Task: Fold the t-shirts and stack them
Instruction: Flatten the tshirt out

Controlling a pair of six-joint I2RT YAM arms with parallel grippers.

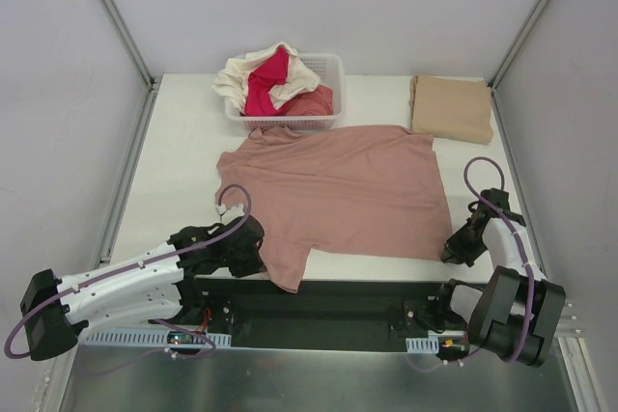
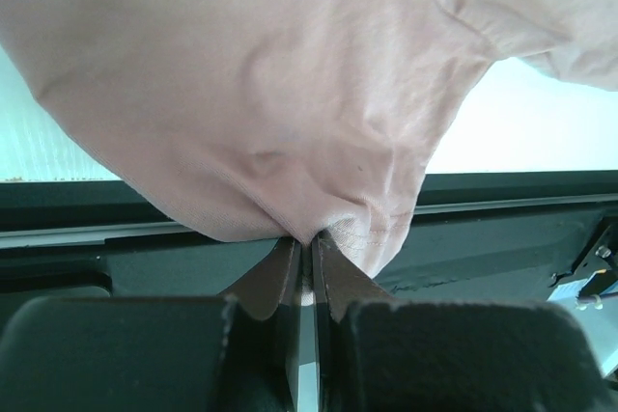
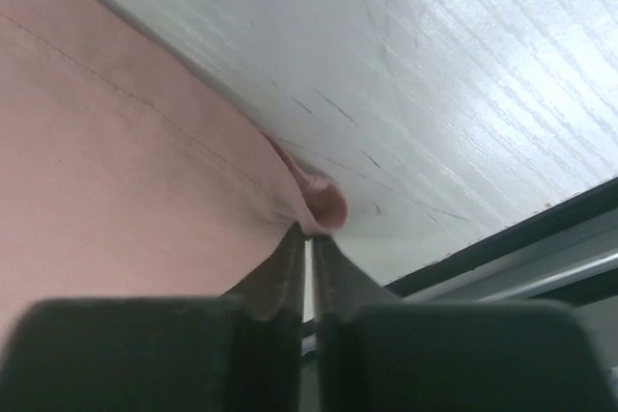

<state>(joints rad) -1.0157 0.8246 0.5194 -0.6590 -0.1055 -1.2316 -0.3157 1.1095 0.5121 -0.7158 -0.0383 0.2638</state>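
Corners of dusty-pink t-shirt [image 1: 333, 190] pinched by left end effector [image 2: 309, 243] and right end effector [image 3: 311, 233]; lift evenly, fold forward together.

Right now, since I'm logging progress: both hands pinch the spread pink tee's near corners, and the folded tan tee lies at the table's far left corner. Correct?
Not quite: the top view shows the folded tan tee at the far right corner. The left hand and right hand do pinch the near corners of the pink tee.

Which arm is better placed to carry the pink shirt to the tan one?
Right, probably: the right tool pinches the pink shirt on the side where the tan shirt lies.
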